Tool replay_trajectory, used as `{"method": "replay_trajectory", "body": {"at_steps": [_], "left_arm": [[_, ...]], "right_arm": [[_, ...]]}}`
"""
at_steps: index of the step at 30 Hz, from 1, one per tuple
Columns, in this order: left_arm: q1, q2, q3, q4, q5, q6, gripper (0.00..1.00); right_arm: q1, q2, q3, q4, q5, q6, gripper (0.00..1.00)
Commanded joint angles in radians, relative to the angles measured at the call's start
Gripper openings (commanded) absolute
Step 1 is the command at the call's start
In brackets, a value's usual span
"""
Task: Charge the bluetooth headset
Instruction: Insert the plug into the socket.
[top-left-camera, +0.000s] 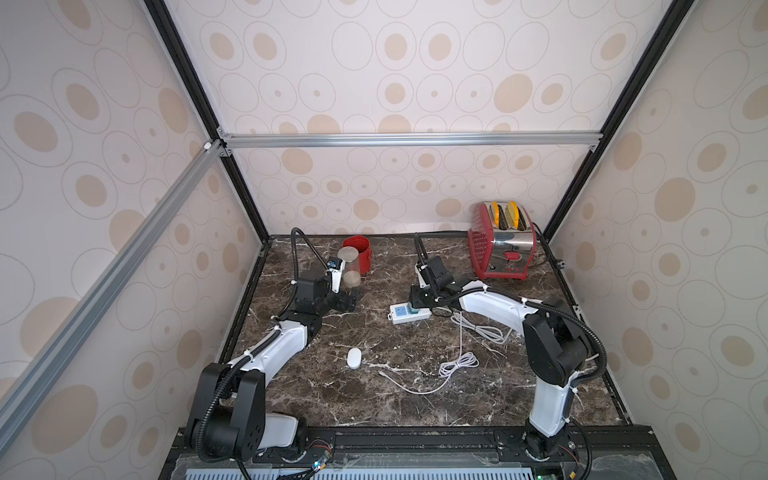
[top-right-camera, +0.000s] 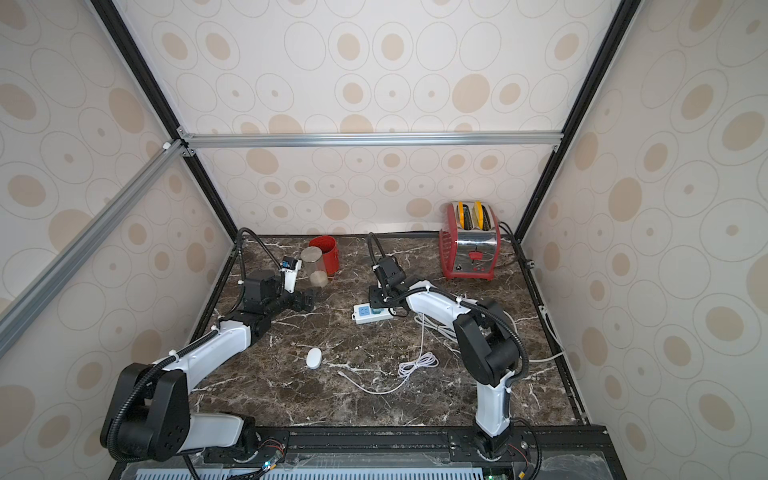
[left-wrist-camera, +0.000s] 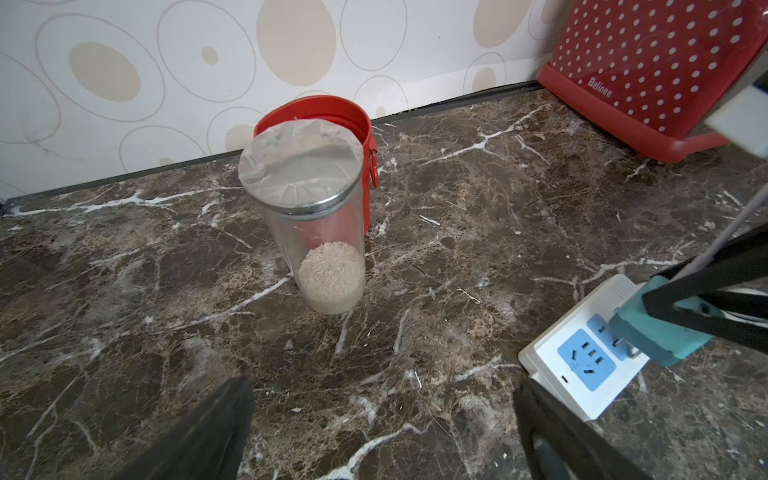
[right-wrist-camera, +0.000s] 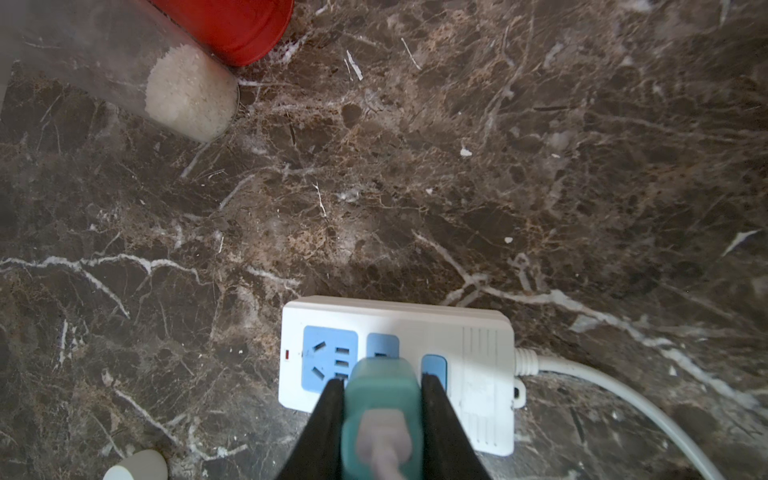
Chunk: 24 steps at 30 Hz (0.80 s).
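Right wrist view shows the right gripper (right-wrist-camera: 383, 380) clamped on the teal charger plug (right-wrist-camera: 380, 399), one black finger on each side, holding it at the middle of the white power strip (right-wrist-camera: 478, 345). The left wrist view shows the plug tilted, with its metal prongs visible at a blue socket. The left gripper (left-wrist-camera: 384, 395) has its jaws spread wide and holds nothing. It faces a clear jar (left-wrist-camera: 320, 232) with rice in the bottom, and a red canister (left-wrist-camera: 353, 124) stands just behind the jar. In both top views the bluetooth headset (top-left-camera: 354, 358) lies flat on the marble tabletop (top-left-camera: 415, 411), toward the front, between the two arms and well apart from both grippers. The free end of a white cable (top-left-camera: 457, 365) lies near it, not touching. A red toaster (top-left-camera: 503, 249) stands in the far right corner.
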Motion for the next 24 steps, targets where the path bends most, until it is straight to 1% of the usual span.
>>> {"method": "replay_trajectory", "body": {"at_steps": [1, 7, 10, 16, 18, 24], "left_arm": [[0.008, 0.000, 0.039, -0.007, 0.006, 0.016, 0.99], [0.010, 0.001, 0.039, -0.007, 0.003, 0.018, 0.99], [0.013, -0.003, 0.039, -0.009, 0.001, 0.018, 0.99], [0.013, -0.003, 0.039, -0.010, 0.000, 0.018, 0.99], [0.014, -0.005, 0.041, -0.010, -0.001, 0.018, 0.99], [0.015, -0.008, 0.041, -0.013, -0.002, 0.020, 0.99]], "right_arm": [[0.002, -0.050, -0.026, 0.061, 0.017, -0.024, 0.00], [0.003, -0.040, -0.026, 0.068, 0.020, -0.058, 0.00], [0.006, -0.039, -0.031, 0.100, 0.015, -0.060, 0.00], [0.014, -0.019, -0.006, 0.077, 0.048, -0.062, 0.00], [0.019, -0.002, 0.014, 0.043, 0.060, -0.062, 0.00], [0.040, 0.028, 0.026, 0.038, 0.076, -0.055, 0.00]]}}
